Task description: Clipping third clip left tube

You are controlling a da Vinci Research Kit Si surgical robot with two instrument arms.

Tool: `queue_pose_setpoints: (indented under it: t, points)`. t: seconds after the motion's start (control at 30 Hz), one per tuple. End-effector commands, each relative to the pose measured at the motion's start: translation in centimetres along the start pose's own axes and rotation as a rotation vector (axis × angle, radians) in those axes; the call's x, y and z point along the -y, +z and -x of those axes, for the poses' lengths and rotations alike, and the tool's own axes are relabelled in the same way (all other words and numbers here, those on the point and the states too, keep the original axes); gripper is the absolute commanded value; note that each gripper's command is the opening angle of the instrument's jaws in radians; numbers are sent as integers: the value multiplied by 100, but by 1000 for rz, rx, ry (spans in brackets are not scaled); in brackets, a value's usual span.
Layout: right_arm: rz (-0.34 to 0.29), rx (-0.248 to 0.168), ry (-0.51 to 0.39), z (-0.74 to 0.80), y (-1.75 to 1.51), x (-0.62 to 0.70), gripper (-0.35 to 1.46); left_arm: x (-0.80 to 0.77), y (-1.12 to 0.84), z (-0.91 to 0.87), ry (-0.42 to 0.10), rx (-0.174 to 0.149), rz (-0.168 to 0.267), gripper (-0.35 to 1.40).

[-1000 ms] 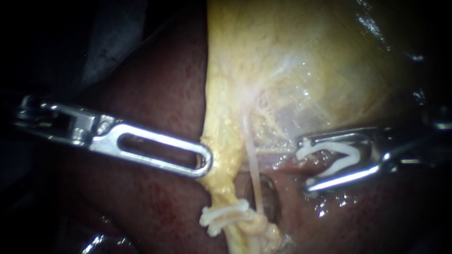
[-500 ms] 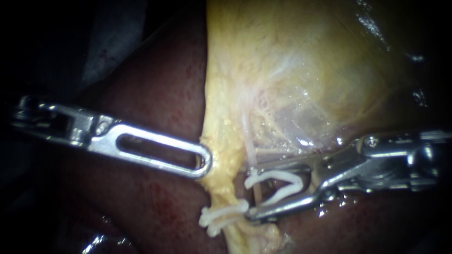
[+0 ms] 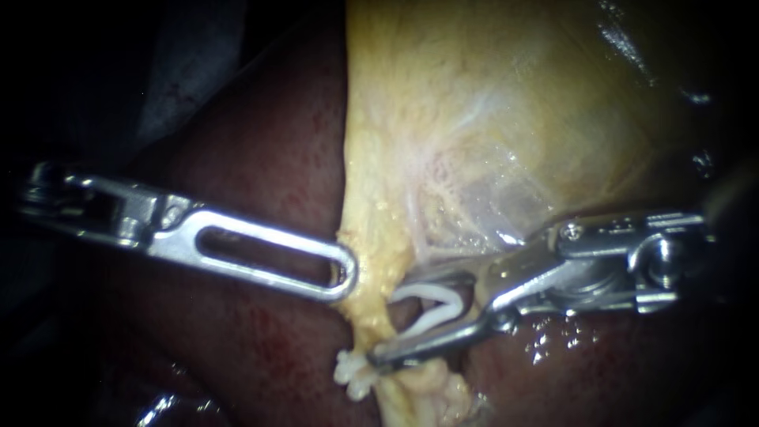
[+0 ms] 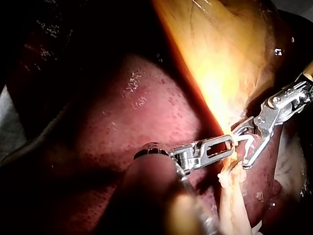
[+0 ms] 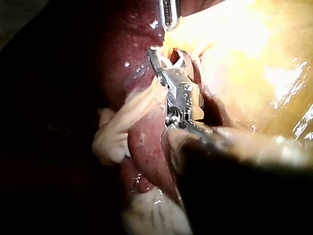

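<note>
— How far along is the clipping?
— The right instrument (image 3: 393,322) is reaching in, its claw carrying a spread clip (image 3: 427,292) beside the left tube (image 3: 371,308), above the set clips (image 3: 352,372). Squeezing it closed is remaining.
— The left instrument (image 3: 344,273)?
— Its claw is clenching that tube's edge.

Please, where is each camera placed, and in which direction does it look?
Endoscope view: close over the tissue, facing the yellow fatty tissue and dark red liver; silver left instrument enters from left, silver right instrument from right.
Left wrist view: behind the left instrument, looking along its shaft to the fatty tissue's edge.
Right wrist view: behind the right instrument, looking along its shaft.
Shared: all three show the right instrument's jaws holding a white clip.
</note>
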Motion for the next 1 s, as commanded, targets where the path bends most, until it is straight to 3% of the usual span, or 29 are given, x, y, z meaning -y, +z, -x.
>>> queue_pose_setpoints:
  t: [0.03, 0.4, 1.0]
  points:
    - [0, 0, 5, 0, 2, 0, 51, 0, 1, 0, 0, 0, 1, -35]
    - [-19, 16, -2, -8, 26, -2, 51, 1, 3, 0, 0, 2, 1, -35]
    - [-5, 0, 12, -29, 13, -3, 51, 1, 3, 0, 0, 2, 2, -35]
